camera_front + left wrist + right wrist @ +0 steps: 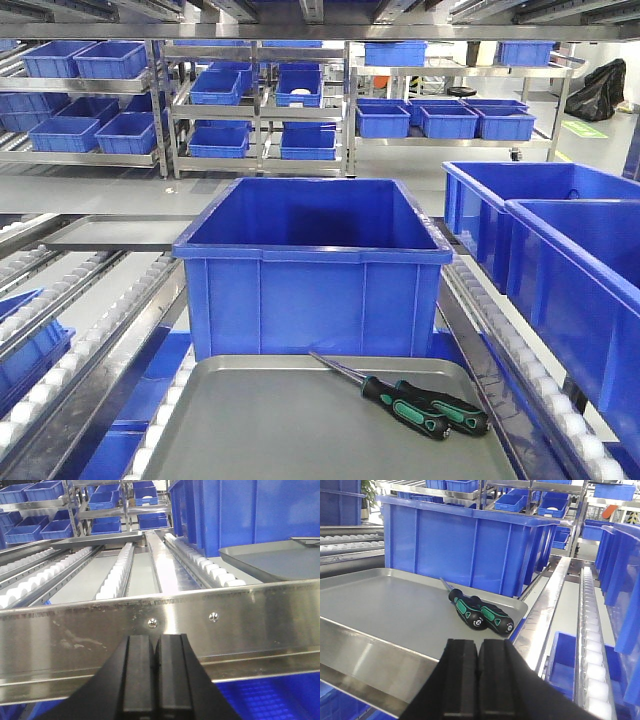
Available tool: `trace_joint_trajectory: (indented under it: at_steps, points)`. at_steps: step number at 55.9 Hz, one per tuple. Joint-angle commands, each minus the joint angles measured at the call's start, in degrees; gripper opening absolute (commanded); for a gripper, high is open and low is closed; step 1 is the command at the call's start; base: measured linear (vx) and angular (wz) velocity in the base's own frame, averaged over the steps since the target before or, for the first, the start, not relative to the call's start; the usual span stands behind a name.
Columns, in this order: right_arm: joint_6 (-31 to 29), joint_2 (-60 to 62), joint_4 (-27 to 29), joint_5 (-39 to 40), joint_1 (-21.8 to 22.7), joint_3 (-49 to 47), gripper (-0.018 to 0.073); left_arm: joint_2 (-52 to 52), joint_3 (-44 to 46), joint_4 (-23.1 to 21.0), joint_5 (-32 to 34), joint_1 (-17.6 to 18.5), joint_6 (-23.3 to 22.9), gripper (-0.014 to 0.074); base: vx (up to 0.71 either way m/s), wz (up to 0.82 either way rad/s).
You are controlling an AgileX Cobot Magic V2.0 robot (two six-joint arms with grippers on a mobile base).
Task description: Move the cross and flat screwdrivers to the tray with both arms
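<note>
Two black-and-green screwdrivers lie side by side on the grey tray, near its right rim. The cross screwdriver lies nearer the middle, the flat screwdriver next to it at the tray's right corner. My right gripper is shut and empty, low in front of the tray's near edge, short of the handles. My left gripper is shut and empty before a steel rail; the tray's corner shows far to its right. Neither gripper appears in the front view.
A deep blue bin stands right behind the tray. Two more blue bins line the right side. Roller conveyor lanes run left of the tray, and shelves of small blue bins fill the background.
</note>
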State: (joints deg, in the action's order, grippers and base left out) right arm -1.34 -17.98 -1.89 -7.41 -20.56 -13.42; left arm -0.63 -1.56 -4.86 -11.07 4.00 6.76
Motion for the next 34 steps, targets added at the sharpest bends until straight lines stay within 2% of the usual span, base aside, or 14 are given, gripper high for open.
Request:
trace_joint_trajectory:
  at_steps: [1,20,26,28,30,34]
  points:
    - [0.1,-0.4,-0.4,4.8,0.2,-1.7,-0.0008,-0.2,1.5,0.0,4.2,0.0,-0.5,0.0000,0.00,0.00]
    - [0.0,-0.4,-0.4,4.8,0.2,-1.7,-0.0008,-0.2,1.5,0.0,4.2,0.0,-0.5,0.0000,0.00,0.00]
    - [-4.9,0.7,-1.3,4.8,0.3,-0.4,-0.0008,-0.2,1.5,0.0,4.2,0.0,-0.5,0.0000,0.00,0.00]
    - [-7.5,1.9,-1.2,4.8,1.6,0.7,-0.0008,-0.1,1.5,0.0,4.3,0.0,-0.5,0.0000,0.00,0.00]
    - [-7.5,3.4,-0.2,4.9,3.6,2.1,-0.0008,-0.1,1.5,0.0,4.3,0.0,-0.5,0.0000,0.00,0.00]
    - [-3.3,7.7,1.3,5.0,9.5,5.7,-0.0008,-0.1,1.5,0.0,4.3,0.0,-0.5,0.0000,0.00,0.00]
